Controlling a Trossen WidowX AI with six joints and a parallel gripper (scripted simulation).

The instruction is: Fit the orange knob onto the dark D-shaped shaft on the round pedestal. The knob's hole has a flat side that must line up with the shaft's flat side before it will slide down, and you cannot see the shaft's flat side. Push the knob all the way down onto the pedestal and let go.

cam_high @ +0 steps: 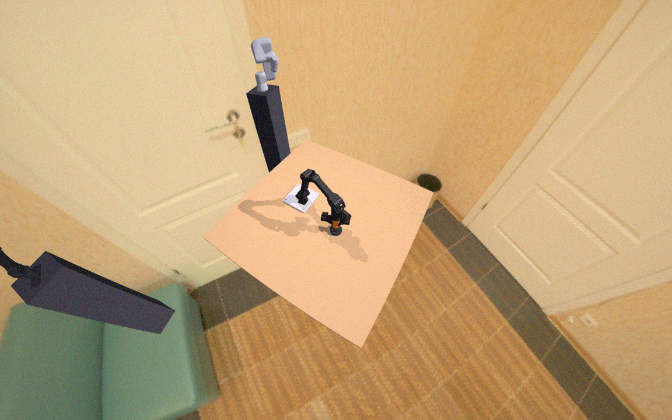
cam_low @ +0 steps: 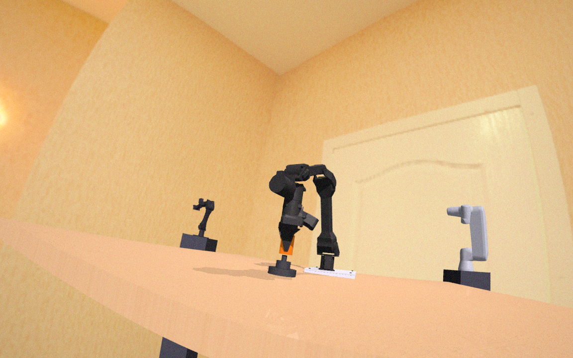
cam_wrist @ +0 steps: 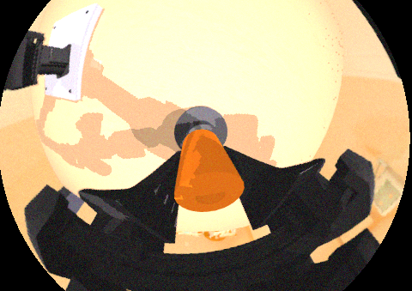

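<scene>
Above one round pedestal (cam_high: 335, 230) (cam_low: 282, 270) (cam_wrist: 201, 116), one end effector (cam_high: 335, 221) (cam_low: 286, 243) (cam_wrist: 202, 152) grips one orange knob (cam_high: 335, 223) (cam_low: 286, 251) (cam_wrist: 208, 175).

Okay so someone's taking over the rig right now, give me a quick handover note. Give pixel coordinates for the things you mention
Gripper (cam_low: 286, 248) (cam_wrist: 202, 152): shut on the orange knob (cam_high: 335, 223) (cam_low: 290, 247) (cam_wrist: 208, 171).
Knob: upright at the top of the dark shaft (cam_low: 284, 258), which stands on the round pedestal (cam_high: 335, 230) (cam_low: 282, 270) (cam_wrist: 201, 115) on the table.
Done: knob grasped and brought over the shaft.
Left: line up the flats, push the knob fully down, let go. Shaft still shows below the knob; whether its tip has entered the hole, I can't tell.
</scene>
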